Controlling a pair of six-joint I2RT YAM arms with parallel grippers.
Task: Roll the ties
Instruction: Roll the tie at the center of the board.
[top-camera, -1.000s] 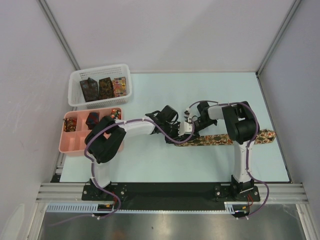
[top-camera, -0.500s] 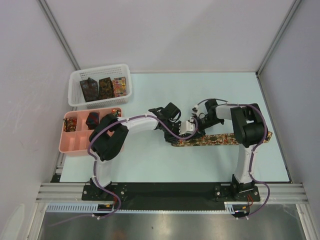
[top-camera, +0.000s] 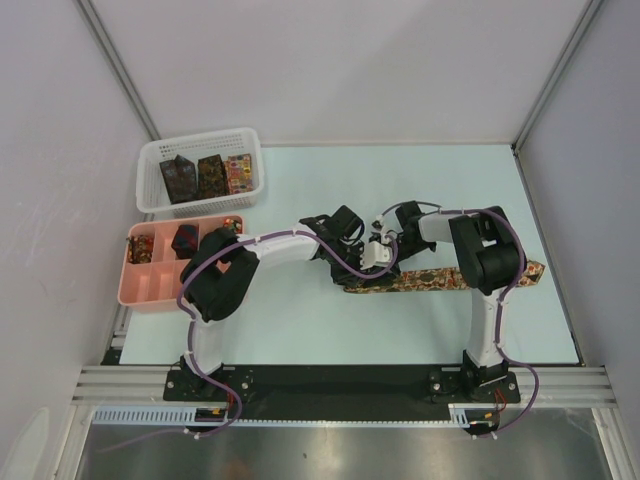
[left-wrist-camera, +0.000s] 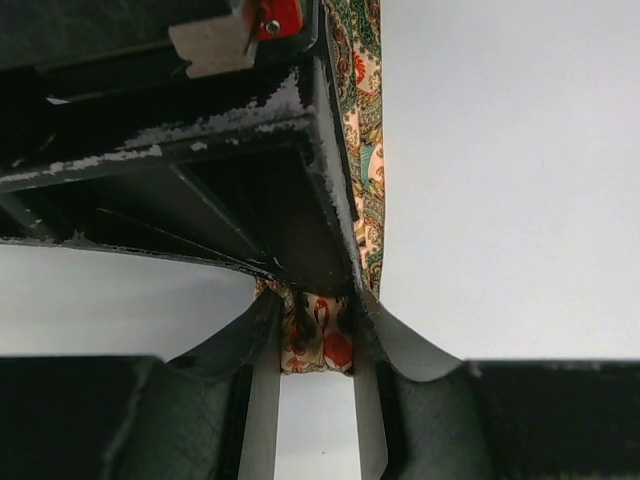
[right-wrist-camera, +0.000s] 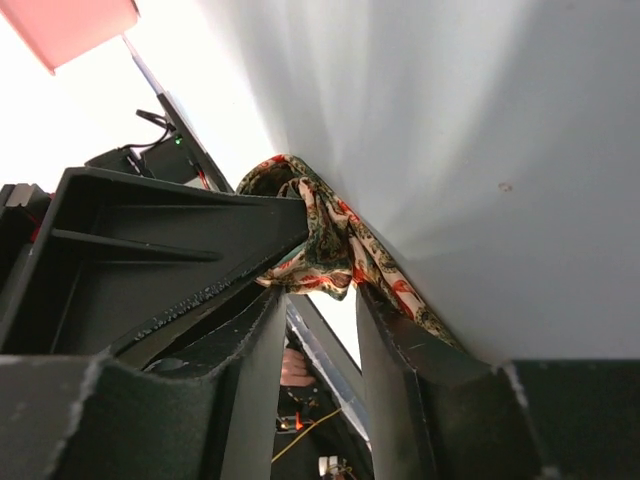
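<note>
The tie (left-wrist-camera: 366, 150) is a thin woven strip, paisley in brown-gold, red and teal, its end crumpled into a soft lump. The left gripper (left-wrist-camera: 315, 335) is clamped on that lump, cloth pressed between its grey-padded fingers (left-wrist-camera: 264, 410), the rest of the strip running on beyond its tips. The right gripper (right-wrist-camera: 322, 300) stands parted (a clear gap shows between its matte black fingers), the bunched end just ahead of its tips, not squeezed. Under both jaws lies a smooth pale table (top-camera: 300, 190); plain white walls (top-camera: 350, 70) enclose it
</note>
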